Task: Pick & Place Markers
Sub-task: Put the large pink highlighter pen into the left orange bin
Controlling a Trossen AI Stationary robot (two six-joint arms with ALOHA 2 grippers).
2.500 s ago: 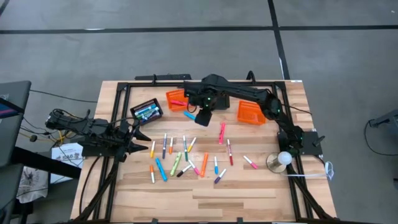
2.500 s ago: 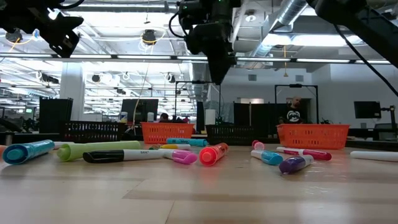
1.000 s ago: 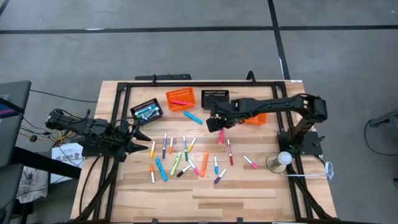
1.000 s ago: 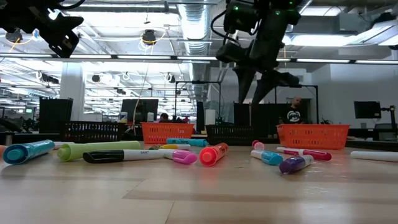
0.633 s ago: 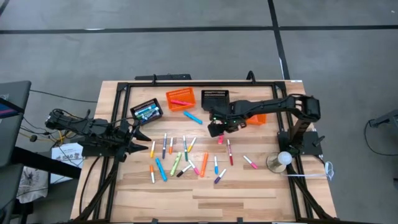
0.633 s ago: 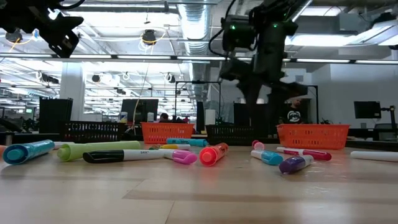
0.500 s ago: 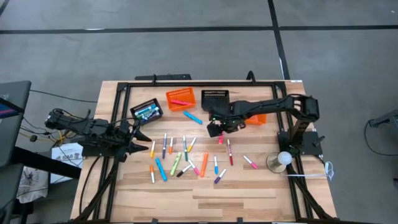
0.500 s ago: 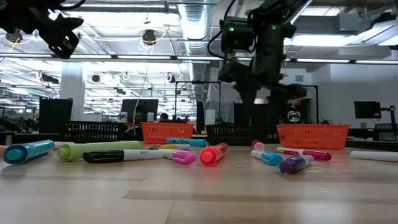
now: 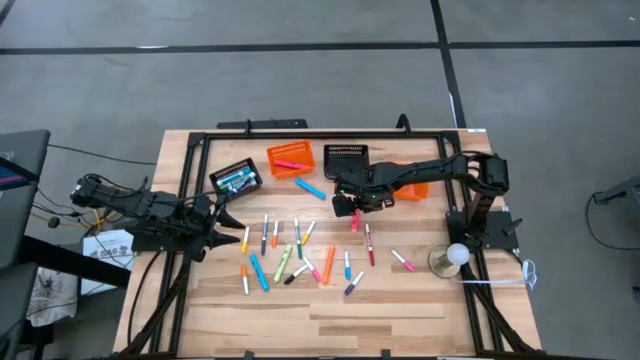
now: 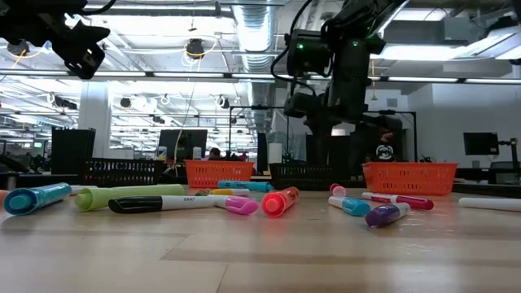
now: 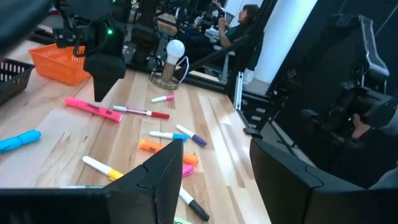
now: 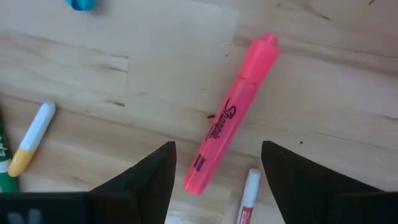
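A pink Sharpie highlighter (image 12: pixel 231 115) is lying flat on the wooden table (image 9: pixel 400 310), directly ahead of the right gripper (image 12: pixel 214 168) and framed between its two spread fingers, so that the marker's length runs through the gap. The jaws are released and nothing is held; the arrangement is judged to be an approach lined up for a pinch across the barrel. In the high view the right gripper (image 9: pixel 347 205) is poised just above this highlighter (image 9: pixel 356 217), which lies at the far edge of the scattered markers (image 9: pixel 295 255). A white-barrelled marker with a red cap (image 12: pixel 247 198) rests just beside the pink one, near one finger, and could be nudged on descent. A yellow-tipped white marker (image 12: pixel 32 138) lies well off to the other side. Behind the gripper stand an orange basket (image 9: pixel 290 159) and a black basket (image 9: pixel 346 158), presumably the destinations, though which one is intended cannot be told. The left gripper (image 9: pixel 222 222) is parked at the table's left edge, its fingers apart and empty.
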